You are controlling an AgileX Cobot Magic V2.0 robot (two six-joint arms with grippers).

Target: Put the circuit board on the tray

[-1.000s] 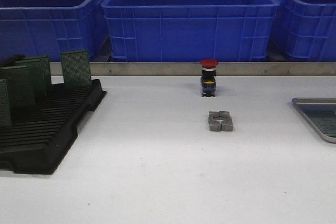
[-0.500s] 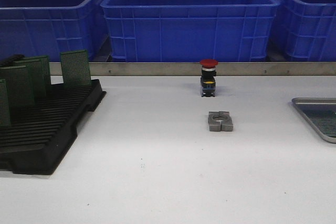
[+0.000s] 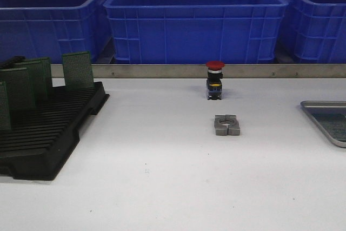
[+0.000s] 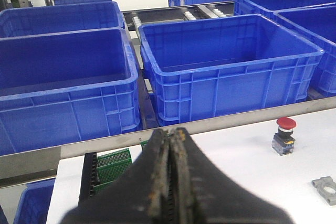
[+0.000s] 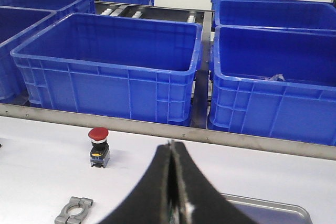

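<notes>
Circuit boards (image 3: 78, 70) are standing upright in the black slotted rack (image 3: 51, 133) at the desk's (image 3: 162, 177) left, as I am seeing in the front view, while the tray (image 3: 324, 113) is lying at the far right edge, seemingly with a green board in it. Neither arm is showing there. Only the wrist views are showing me the grippers: the left gripper (image 4: 170, 182) is sitting fully closed above the rack, gripping nothing; the right gripper (image 5: 172, 187) is likewise pressed closed, empty, near the tray's rim (image 5: 262, 204).
</notes>
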